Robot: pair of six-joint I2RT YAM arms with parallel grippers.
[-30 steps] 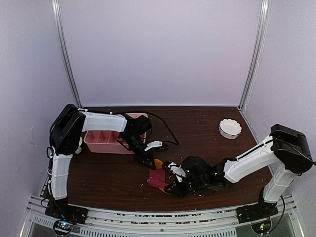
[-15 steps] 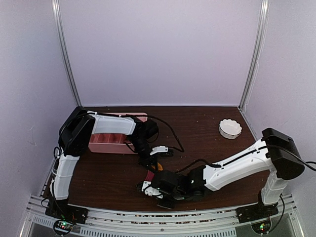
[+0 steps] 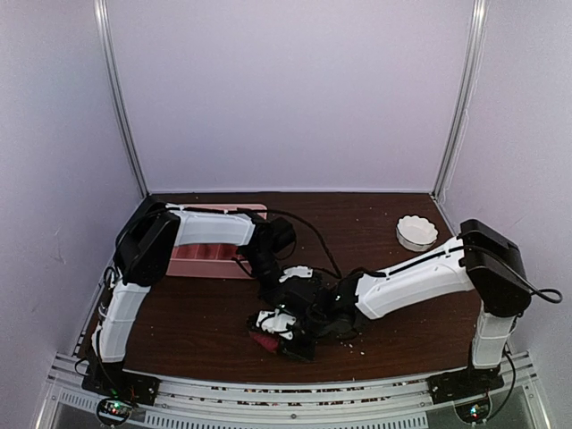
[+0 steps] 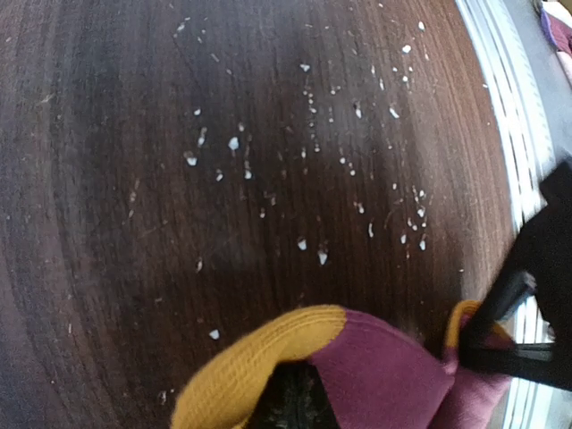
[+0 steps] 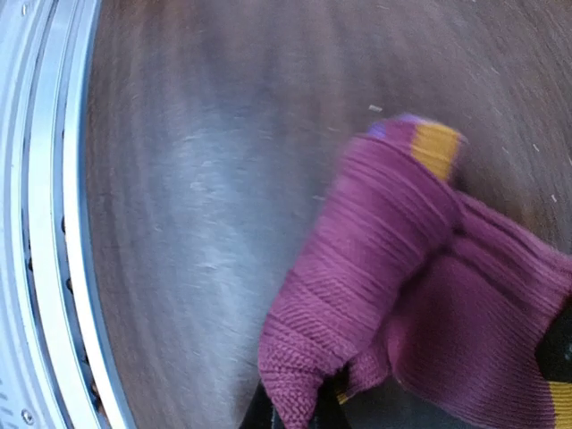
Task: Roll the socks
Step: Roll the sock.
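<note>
The socks [image 5: 402, 268] lie bunched on the table [image 3: 192, 317] near its front edge, between both arms. The right gripper [image 5: 290, 413] pinches a purple fold at its tips. The left gripper [image 4: 288, 409], pressed together, nips the orange cuff. Both pairs of fingers are cropped at the picture edges, so we see little of them. The left arm covers much of the pink tray [image 3: 204, 266], so we cannot tell its contents.

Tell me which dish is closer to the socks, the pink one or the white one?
The pink tray, at the back left, is closer to the socks. The white bowl sits much farther off, at the back right.
</note>
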